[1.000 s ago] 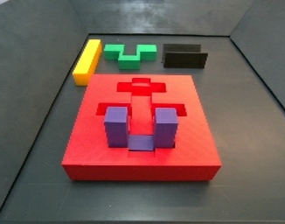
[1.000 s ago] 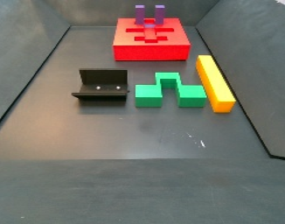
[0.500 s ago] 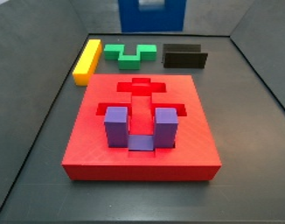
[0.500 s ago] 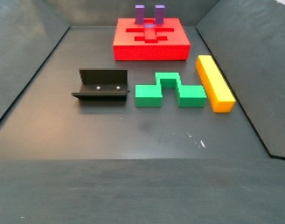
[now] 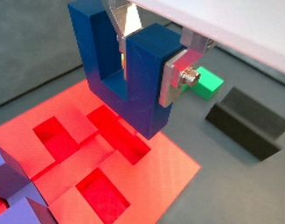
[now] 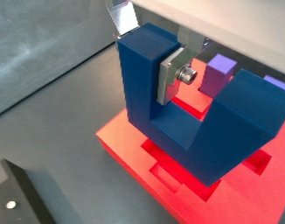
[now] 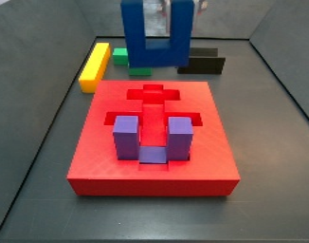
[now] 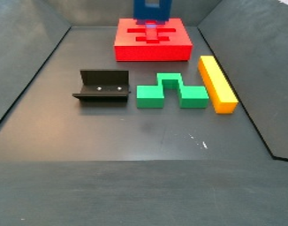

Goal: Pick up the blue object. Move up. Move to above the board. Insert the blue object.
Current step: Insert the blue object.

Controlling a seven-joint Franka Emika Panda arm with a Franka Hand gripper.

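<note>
Silver finger plates of the gripper (image 5: 149, 54) were closed on one prong of the dark blue U-shaped block (image 5: 124, 72), which hung prongs-up above the large flat red slab with cut-out recesses (image 7: 202, 166), toward its twelve-o'clock end in a side view. A lighter purple U-shaped block (image 7: 150, 138) sat in a recess at the six-o'clock end. Beyond the slab lay a green block (image 8: 170, 91), a yellow bar (image 8: 216, 82) and the dark L-shaped fixture (image 8: 102, 86). Doing the insertion well probably meant squaring the blue base over the free recess before lowering slowly.
</note>
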